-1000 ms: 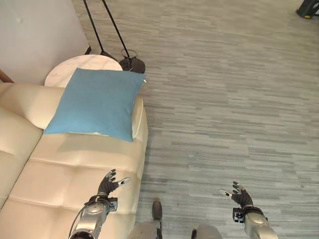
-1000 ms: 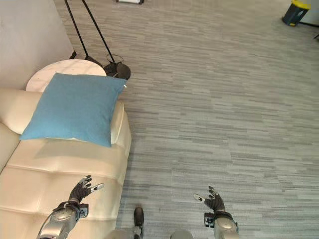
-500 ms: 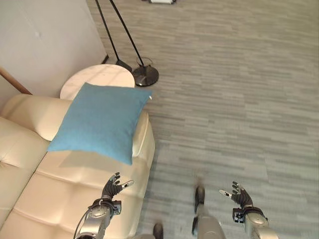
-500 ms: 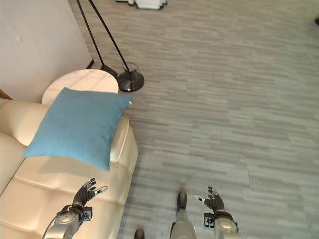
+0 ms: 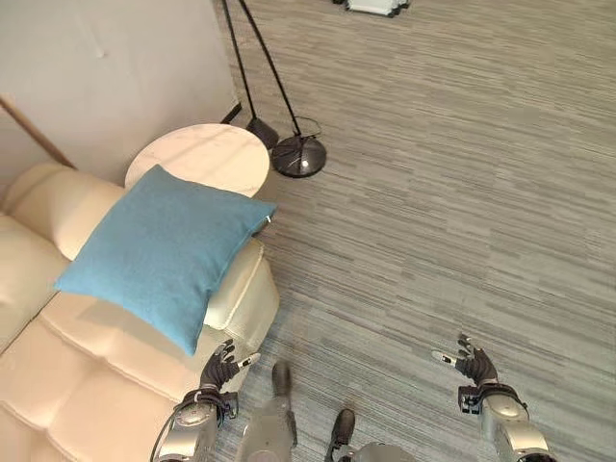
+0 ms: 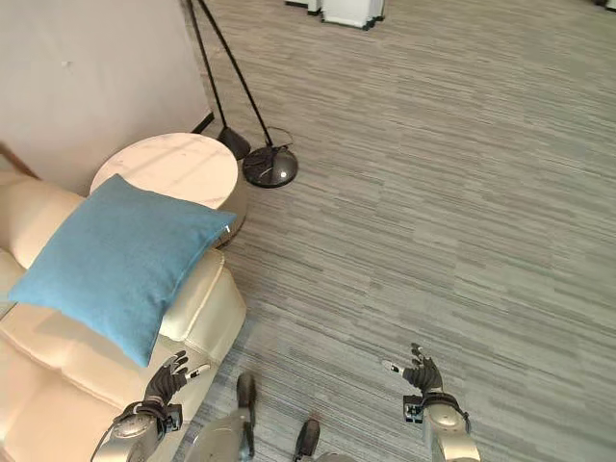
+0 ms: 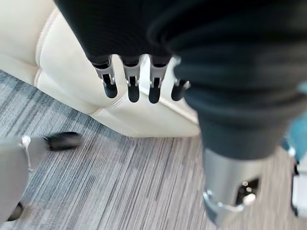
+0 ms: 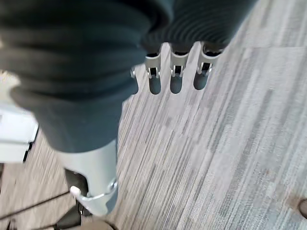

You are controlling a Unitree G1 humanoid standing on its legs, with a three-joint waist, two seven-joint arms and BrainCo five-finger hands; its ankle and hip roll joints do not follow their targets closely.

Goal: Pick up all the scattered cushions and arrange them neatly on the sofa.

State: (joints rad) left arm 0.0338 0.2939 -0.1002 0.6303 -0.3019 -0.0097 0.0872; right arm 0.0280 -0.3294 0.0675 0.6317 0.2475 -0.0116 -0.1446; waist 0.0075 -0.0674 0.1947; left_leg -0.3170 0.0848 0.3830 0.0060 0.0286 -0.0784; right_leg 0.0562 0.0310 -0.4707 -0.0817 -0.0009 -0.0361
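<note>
**Both hands free, one cushion up, looking for the rest**

My left hand (image 5: 218, 367) hangs with relaxed, spread fingers by the front corner of the cream sofa (image 5: 58, 385); my right hand (image 5: 474, 364) is just as loose over the bare grey floor (image 5: 462, 192). Neither holds anything. The blue cushion (image 5: 154, 250) lies on the sofa arm, tilted, one corner overhanging toward the round side table (image 5: 202, 159) and the floor lamp base (image 5: 296, 156). I see no cushion on the floor here, so I judge the best step is to scan wider, hands low and empty, then straighten the blue one.
</note>
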